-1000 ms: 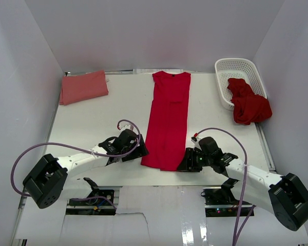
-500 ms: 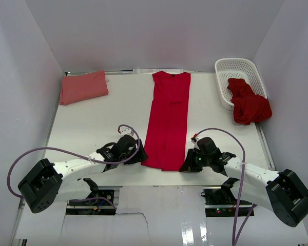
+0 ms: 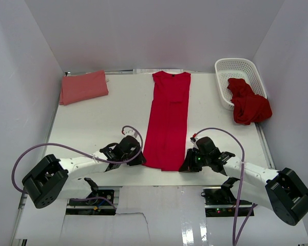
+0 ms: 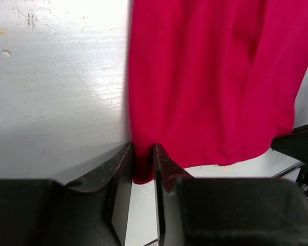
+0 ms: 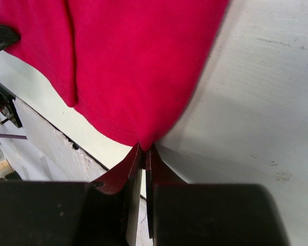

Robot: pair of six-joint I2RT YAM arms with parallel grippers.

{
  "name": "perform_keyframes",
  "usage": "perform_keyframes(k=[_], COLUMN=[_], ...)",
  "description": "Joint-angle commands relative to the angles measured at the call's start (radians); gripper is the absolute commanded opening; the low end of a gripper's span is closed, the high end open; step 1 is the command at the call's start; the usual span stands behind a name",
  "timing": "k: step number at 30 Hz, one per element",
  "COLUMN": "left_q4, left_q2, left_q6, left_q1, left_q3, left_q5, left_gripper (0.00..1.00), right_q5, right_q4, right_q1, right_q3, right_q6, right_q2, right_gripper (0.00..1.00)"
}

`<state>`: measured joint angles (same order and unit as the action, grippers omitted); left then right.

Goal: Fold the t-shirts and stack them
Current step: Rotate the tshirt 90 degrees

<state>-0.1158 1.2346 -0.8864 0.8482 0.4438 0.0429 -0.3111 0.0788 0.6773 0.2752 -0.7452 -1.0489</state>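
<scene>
Spread 1 second ago, the left gripper [image 4: 142,148] and right gripper [image 5: 145,148] now each pinch a hem corner of the flat crimson t-shirt [image 3: 168,118].

A crimson t-shirt [image 3: 168,123], folded into a long narrow strip, lay flat down the middle of the desk [image 3: 102,118], collar at the far end, while a salmon-pink t-shirt [image 3: 83,86] lay folded at the far left and a crumpled red t-shirt [image 3: 249,105] spilled over the near rim of the basket [image 3: 235,65].

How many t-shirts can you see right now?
3: a folded pink t-shirt far left, a long red t-shirt in the middle, a crumpled red heap spilling from the basket, possibly hiding more.
</scene>
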Motion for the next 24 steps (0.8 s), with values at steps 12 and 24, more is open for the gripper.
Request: perform_keyframes(k=[12,24], left_q4=[-0.034,-0.166], left_q2=[0.014,-0.136], left_q6=[0.020,-0.103], left_q1=[0.022,0.132], left_q3=[-0.011,-0.045], left_q5=[-0.150,-0.166], left_gripper=[0.00,0.00], right_q5=[0.033,0.006], right_q4=[0.200,0.418], right_q1=[0.044,0.070], right_q3=[0.061,0.067], right_q6=[0.087,0.099], right_q2=[-0.034,0.124], right_gripper=[0.08,0.08])
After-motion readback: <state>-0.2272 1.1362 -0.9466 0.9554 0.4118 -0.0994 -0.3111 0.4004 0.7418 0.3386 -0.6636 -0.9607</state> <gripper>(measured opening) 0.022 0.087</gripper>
